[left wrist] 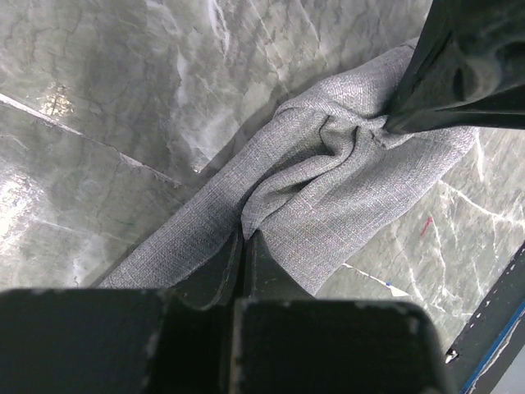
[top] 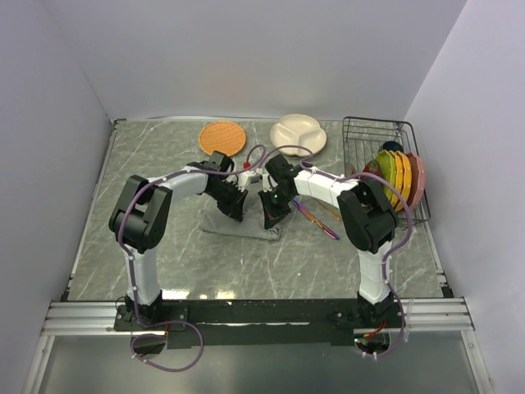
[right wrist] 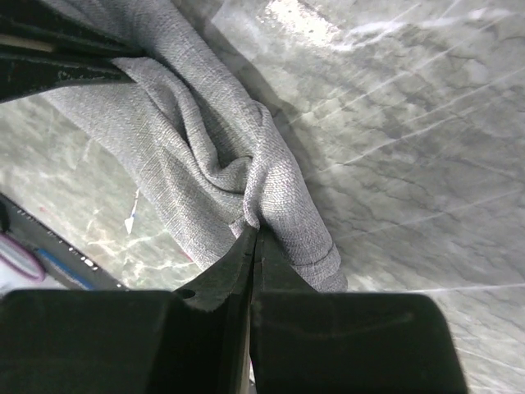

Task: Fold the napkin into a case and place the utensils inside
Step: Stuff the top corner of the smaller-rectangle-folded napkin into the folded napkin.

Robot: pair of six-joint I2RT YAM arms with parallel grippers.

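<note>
Both arms lean in over the middle of the table (top: 164,172), and each has a pinch of the napkin (top: 243,226). It lies bunched in a narrow grey strip between them, nowhere near a tidy case yet. The left gripper (left wrist: 244,240) is clamped tight on a raised ridge of cloth near the middle. The right gripper (right wrist: 255,231) is clamped just as tight on a fold near the right end, with the fabric puckering up into both. What worries me is how little cloth each one has. A thin pinch like that looks likely to slip free if the arms pull apart or lift unevenly, and then the strip would flop back in a heap. I can't tell whether either pinch has caught one layer or several. If it is several, the fold may come out twisted instead of flat. The two grippers are also near each other, so carrying one end over the other risks a knock between them. The utensils (top: 321,222) lie on the table just beside the cloth's right end, partly under the right arm. Dragging the napkin that way could scatter them.
</note>
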